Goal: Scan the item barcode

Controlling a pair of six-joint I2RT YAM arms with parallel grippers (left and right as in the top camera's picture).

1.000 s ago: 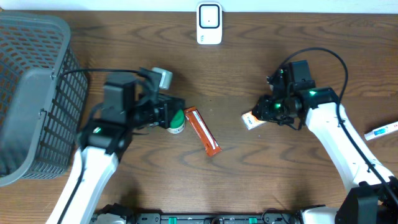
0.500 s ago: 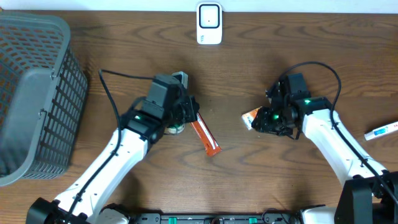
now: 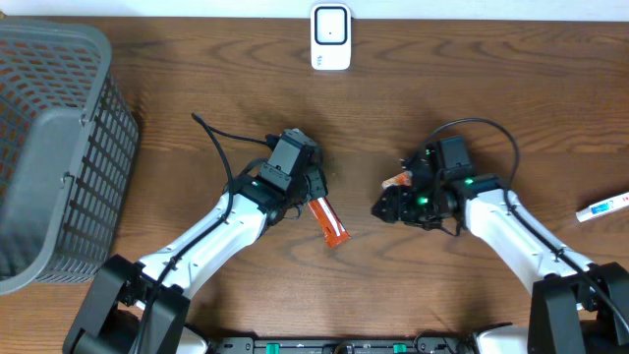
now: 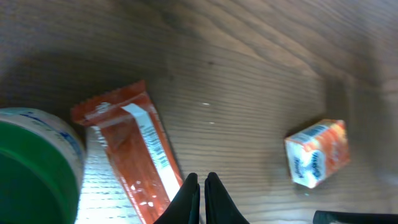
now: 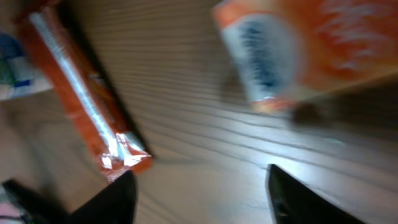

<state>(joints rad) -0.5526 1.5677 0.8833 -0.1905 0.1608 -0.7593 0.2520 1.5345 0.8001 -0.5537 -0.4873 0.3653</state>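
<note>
Well, from overhead you see the small orange carton (image 3: 396,181) only as a corner. It lies on the table (image 3: 472,98) just beside the right arm's wrist and well apart from the white scanner (image 3: 330,37) at the far edge. The right wrist view gives you more: the right gripper (image 5: 199,199) has its two fingers wide apart with only bare wood between them. The carton lies blurred beyond them, not touched. The left wrist view shows you the left gripper (image 4: 202,190) with its fingers pressed together, holding nothing, the tips next to the orange wrapped bar (image 4: 134,162). Beside that bar stands a green-lidded jar (image 4: 28,174), which the left arm covers from overhead.
</note>
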